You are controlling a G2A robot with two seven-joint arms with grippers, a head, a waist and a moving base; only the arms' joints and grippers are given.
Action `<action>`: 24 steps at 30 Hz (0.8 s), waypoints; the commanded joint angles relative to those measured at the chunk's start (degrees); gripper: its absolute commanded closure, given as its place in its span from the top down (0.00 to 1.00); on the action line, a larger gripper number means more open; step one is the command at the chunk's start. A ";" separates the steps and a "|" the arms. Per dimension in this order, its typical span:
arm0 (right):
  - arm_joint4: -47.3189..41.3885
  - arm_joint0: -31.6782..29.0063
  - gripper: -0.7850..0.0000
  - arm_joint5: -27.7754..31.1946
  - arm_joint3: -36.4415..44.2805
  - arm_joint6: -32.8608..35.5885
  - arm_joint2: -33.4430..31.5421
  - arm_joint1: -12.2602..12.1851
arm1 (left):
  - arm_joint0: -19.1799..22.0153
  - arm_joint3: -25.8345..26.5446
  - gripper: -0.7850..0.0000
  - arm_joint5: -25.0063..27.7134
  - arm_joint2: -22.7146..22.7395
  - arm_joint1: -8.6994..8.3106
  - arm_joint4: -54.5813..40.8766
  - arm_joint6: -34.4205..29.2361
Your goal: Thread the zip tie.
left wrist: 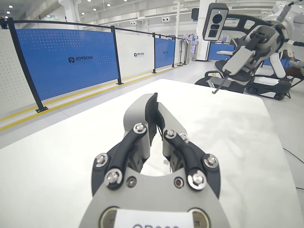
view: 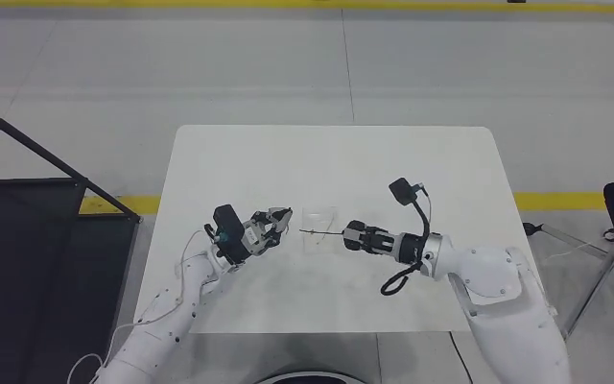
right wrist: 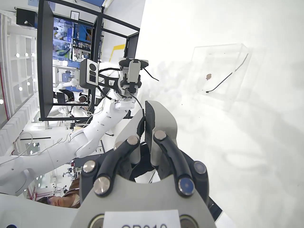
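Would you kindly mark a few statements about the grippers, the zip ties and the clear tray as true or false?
1. The right gripper is shut on a black zip tie. True.
2. The left gripper is wide open. False: it is shut on a thin black strand.
3. The clear tray is lifted off the table. False: it rests on the table, between the two grippers.
4. A second zip tie lies in the clear tray. True.
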State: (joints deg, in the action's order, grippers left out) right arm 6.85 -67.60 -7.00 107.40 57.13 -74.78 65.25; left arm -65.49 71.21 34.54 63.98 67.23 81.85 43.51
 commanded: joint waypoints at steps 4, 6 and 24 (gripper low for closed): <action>0.06 -0.70 0.00 -4.01 0.45 -3.17 0.60 0.12 | -1.27 2.73 0.00 -4.10 -0.07 -0.04 2.64 -0.33; 0.87 -0.63 0.00 -7.11 1.16 -4.28 1.29 0.16 | -1.93 3.82 0.00 -6.38 0.07 -0.13 4.72 0.71; 17.03 -2.08 0.00 -28.55 17.83 -4.31 4.72 -0.88 | -2.34 2.62 0.00 -10.90 0.41 -0.27 9.04 5.55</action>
State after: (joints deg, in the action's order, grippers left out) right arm 22.85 -69.83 -34.62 124.96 52.57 -70.39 64.43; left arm -67.83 73.85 23.66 64.40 66.97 90.89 49.06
